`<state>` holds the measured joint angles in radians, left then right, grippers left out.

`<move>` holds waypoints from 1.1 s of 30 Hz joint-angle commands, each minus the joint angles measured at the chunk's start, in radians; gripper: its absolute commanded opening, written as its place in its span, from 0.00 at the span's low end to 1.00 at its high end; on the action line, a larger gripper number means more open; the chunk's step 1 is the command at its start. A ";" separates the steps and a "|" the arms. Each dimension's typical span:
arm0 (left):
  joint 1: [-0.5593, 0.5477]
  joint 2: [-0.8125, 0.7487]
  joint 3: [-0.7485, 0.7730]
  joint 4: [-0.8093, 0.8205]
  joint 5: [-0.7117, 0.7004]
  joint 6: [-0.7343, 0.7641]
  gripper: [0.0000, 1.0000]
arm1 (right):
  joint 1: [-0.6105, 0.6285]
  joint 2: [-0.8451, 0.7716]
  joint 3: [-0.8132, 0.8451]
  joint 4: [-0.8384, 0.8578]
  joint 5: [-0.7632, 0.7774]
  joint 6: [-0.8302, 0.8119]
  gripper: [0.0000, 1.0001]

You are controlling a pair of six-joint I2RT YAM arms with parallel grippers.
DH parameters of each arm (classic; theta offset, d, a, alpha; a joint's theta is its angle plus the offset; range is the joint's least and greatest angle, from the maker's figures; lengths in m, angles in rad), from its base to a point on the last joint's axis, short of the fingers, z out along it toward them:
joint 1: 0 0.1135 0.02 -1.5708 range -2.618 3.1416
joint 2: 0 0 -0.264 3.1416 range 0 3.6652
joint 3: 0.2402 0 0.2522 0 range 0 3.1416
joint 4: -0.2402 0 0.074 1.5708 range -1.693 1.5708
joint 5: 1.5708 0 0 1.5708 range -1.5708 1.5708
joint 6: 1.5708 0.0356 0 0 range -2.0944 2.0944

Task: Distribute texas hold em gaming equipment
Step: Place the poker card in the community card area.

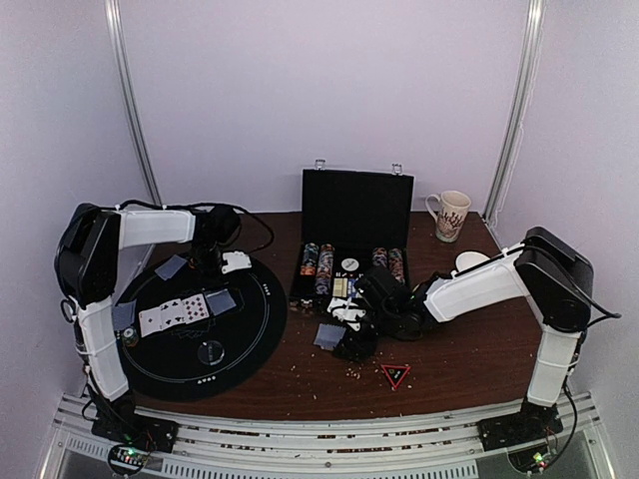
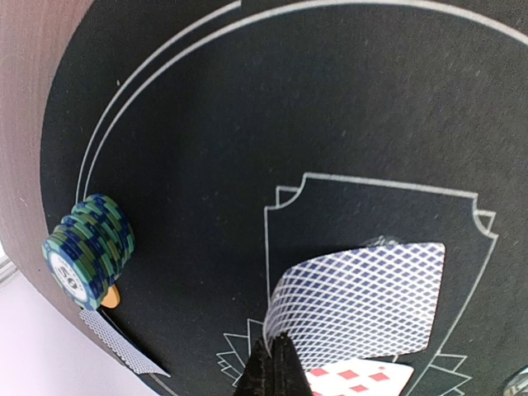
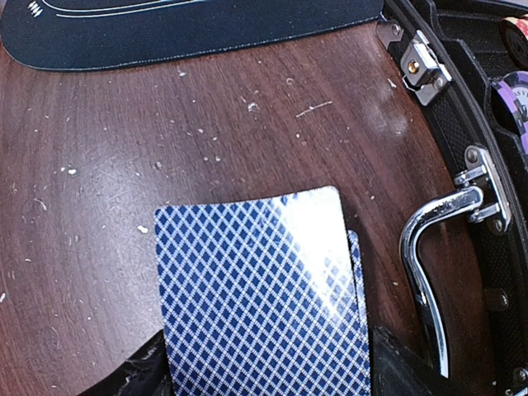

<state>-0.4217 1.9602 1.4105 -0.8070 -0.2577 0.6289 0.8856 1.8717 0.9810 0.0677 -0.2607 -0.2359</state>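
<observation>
A deck of cards is between the right gripper's fingers: the top card (image 3: 256,280) is face down, with a second card (image 3: 356,272) peeking out along its right edge. The fingers are apart and flank the deck, with no squeeze visible. Risk: closing edge-on bows the cards or skews the deck. The chrome handle (image 3: 429,247) on the case is just beside the right finger, so sideways drift could snag it.

Farther out on the mat (image 1: 255,329), the left gripper (image 2: 274,363) has its fingers together. Its tips are at the near corner of a face-down card (image 2: 363,301) with a curled edge; whether it's pinched can't be told. If it is, a lift could skid the diamond card (image 2: 359,381) lying against it. The chip stack (image 2: 87,247) at the mat's rim is staggered, and a bump likely spills it. The racked chips (image 1: 319,261) are beyond.
</observation>
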 commanded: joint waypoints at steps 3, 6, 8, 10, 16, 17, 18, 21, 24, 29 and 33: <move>0.017 0.018 -0.023 0.045 -0.029 0.058 0.00 | 0.001 0.017 -0.044 -0.105 0.052 -0.010 0.78; 0.017 0.020 -0.020 0.062 -0.013 0.066 0.00 | 0.001 0.020 -0.042 -0.106 0.052 -0.011 0.78; 0.018 0.021 -0.019 0.069 -0.009 0.070 0.00 | 0.002 0.021 -0.039 -0.109 0.052 -0.011 0.78; 0.018 0.026 -0.021 0.068 -0.015 0.079 0.00 | 0.002 0.020 -0.040 -0.107 0.052 -0.011 0.78; 0.018 0.028 -0.018 0.042 0.003 0.069 0.00 | 0.001 0.026 -0.038 -0.108 0.051 -0.013 0.78; 0.018 0.028 -0.018 0.030 0.009 0.064 0.00 | 0.000 0.026 -0.035 -0.110 0.052 -0.013 0.78; 0.018 0.027 -0.021 0.023 0.011 0.061 0.00 | 0.000 0.027 -0.036 -0.111 0.052 -0.014 0.78; 0.018 0.024 -0.040 0.036 -0.030 0.046 0.00 | 0.001 0.024 -0.035 -0.109 0.057 -0.013 0.78; 0.018 0.026 -0.044 0.041 -0.062 0.032 0.07 | 0.001 0.023 -0.036 -0.111 0.054 -0.013 0.79; 0.018 0.009 -0.025 0.060 -0.094 0.015 0.29 | 0.001 0.021 -0.036 -0.111 0.054 -0.013 0.79; 0.017 -0.023 -0.003 0.092 -0.079 -0.001 0.31 | 0.001 0.024 -0.036 -0.111 0.054 -0.013 0.79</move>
<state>-0.4110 1.9747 1.3762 -0.7544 -0.3355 0.6544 0.8856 1.8717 0.9791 0.0711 -0.2607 -0.2356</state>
